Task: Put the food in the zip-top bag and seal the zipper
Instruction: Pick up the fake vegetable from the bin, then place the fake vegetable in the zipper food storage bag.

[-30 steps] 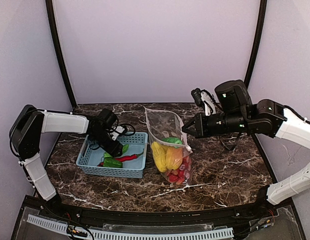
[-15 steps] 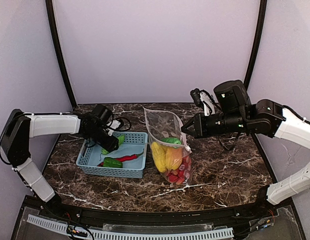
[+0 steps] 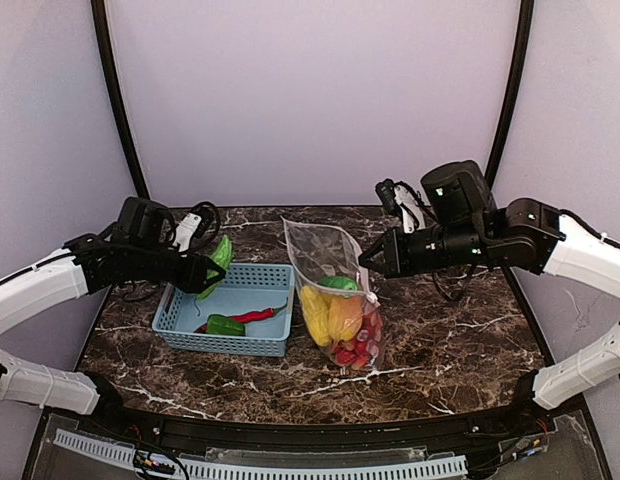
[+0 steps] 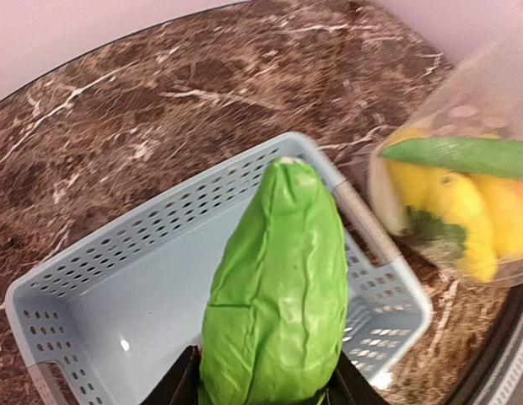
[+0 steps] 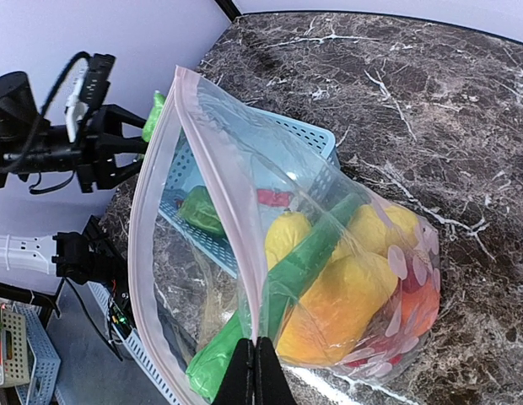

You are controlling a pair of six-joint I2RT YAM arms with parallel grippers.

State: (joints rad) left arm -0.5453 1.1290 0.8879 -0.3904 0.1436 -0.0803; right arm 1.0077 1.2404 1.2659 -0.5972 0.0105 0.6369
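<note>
My left gripper (image 3: pixel 208 275) is shut on a leafy green toy (image 3: pixel 220 258), held above the left rear of the light blue basket (image 3: pixel 260 345); in the left wrist view the green (image 4: pixel 278 287) fills the space between the jaws. My right gripper (image 3: pixel 366 261) is shut on the mouth edge of the zip-top bag (image 3: pixel 325 250), holding it open and upright (image 5: pixel 257 359). The bag holds yellow peppers (image 3: pixel 318 312), an orange piece (image 3: pixel 348 317), a green cucumber (image 5: pixel 316 257) and red strawberries (image 3: pixel 356 353). A red chili (image 3: pixel 252 317) and a green piece (image 3: pixel 225 325) lie in the basket.
The basket stands on the marble table (image 3: pixel 440 340) left of the bag. Black cables (image 3: pixel 252 256) lie along my arms. A grey rail (image 3: pixel 290 465) runs along the near edge. Lilac walls enclose the back and sides.
My left gripper has lifted the leafy green out of the basket and drawn back up and to the left. The right gripper still holds the bag edge, shifted slightly left.
</note>
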